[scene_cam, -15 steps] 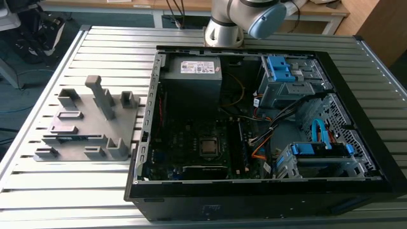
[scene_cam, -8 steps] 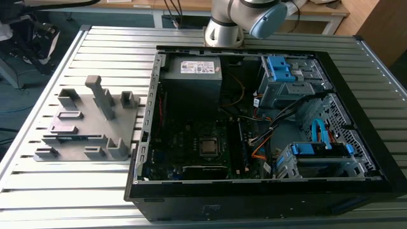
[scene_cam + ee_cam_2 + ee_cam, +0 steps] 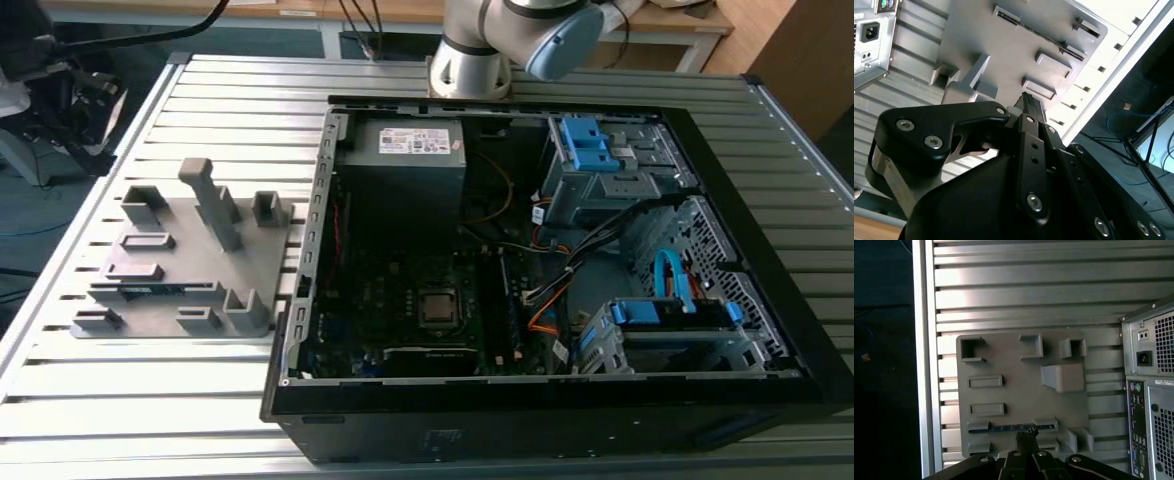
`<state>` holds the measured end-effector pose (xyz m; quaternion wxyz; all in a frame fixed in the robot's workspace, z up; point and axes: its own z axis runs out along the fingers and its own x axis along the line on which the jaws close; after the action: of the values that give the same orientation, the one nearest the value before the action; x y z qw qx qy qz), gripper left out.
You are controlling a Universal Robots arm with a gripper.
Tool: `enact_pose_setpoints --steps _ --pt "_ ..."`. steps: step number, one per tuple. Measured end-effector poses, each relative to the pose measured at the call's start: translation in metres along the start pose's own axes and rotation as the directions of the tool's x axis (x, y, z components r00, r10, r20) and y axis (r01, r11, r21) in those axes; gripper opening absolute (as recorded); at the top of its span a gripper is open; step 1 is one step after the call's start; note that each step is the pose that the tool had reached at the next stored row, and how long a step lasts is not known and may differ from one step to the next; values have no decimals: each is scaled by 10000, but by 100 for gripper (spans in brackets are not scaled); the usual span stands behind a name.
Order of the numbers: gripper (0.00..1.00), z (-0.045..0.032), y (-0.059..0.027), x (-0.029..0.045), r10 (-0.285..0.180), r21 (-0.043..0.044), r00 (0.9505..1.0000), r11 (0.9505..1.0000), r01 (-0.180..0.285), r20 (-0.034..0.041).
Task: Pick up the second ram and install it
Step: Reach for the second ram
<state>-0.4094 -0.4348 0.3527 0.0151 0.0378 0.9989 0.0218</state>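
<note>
While the arm (image 3: 514,35) sits up at the far edge of the slatted table (image 3: 134,400), the ram (image 3: 1013,428) hasn't been picked up. It's sitting in a long slot of the grey holder (image 3: 1019,385), a thin dark strip with a bit of blue on it, tucked between two small tabs. In the exterior view you can just make out that same ram (image 3: 150,290) as a dark-bluish sliver in the holder (image 3: 174,268). The holder lies on the table just to the exterior view's left of the open case (image 3: 534,430). The gripper (image 3: 1026,436) hangs over the holder, and in the first wrist view its dark tip lines up right by the ram's slot. It's not actually touching anything, tbh. In the second wrist view the gripper (image 3: 1029,102) has its fingertips squeezed together into one narrow point with nothing pinched between them. The case is lying on its side with the lid off, and its power supply (image 3: 400,170) is on the side nearest the arm. The case's back panel (image 3: 1149,390) shows next to the holder in the first wrist view.
</note>
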Motion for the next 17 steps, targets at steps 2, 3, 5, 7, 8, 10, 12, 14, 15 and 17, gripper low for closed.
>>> enact_pose_setpoints --steps 2,3,5,7,8,10,12,14,15,17 --pt "10 29 -7 1 1 1 10000 10000 -1 -1" --pt "10 42 -9 2 2 0 10000 10000 -2 0" --pt "10 65 -15 1 0 0 10000 10000 0 0" --pt "10 85 -18 2 1 1 10000 10000 -1 -1" --pt "10 95 -19 2 1 0 10000 10000 -1 0" --pt "10 114 -21 2 0 1 10000 10000 0 -1" --pt "10 136 -23 3 0 0 10000 10000 0 0" --pt "10 156 -25 3 0 0 10000 10000 0 0" --pt "10 166 -27 3 0 0 10000 10000 0 0" --pt "10 186 -28 4 0 1 10000 10000 0 -1"
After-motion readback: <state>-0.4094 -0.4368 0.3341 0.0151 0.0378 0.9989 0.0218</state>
